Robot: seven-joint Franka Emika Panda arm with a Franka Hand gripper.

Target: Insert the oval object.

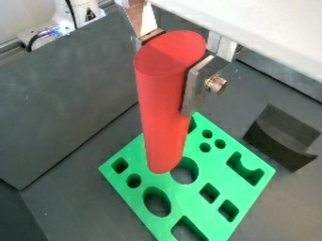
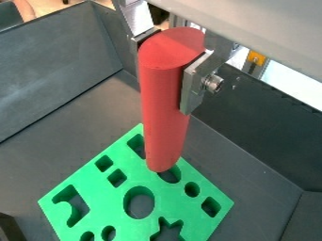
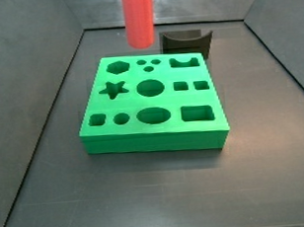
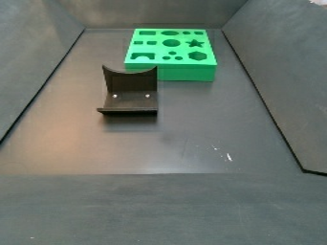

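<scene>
Wrist views both had the oval object [image 1: 165, 104] nearest the lens: a plain red peg, upright, clamped between the silver finger plates of the gripper [image 1: 170, 61], the jaws pressed flat against its upper sides. One finger plate [image 2: 197, 83] lay flush along the peg near its top; the peg's lower length hung free beneath the jaws. Its bottom end stood above the green block [image 1: 189, 176], over the cut-out holes, apparently not yet entered. Beyond the block, a dark curved block [image 1: 284, 134] sat on the grey floor.

Side view: the peg [image 3: 137, 16] hung above the block's [image 3: 154, 100] far edge, just left of its middle; dark block [image 3: 186, 41] just behind. The opposite side view showed the dark block [image 4: 128, 93] nearer, the green block [image 4: 173, 52] at the far edge; gripper out of frame.
</scene>
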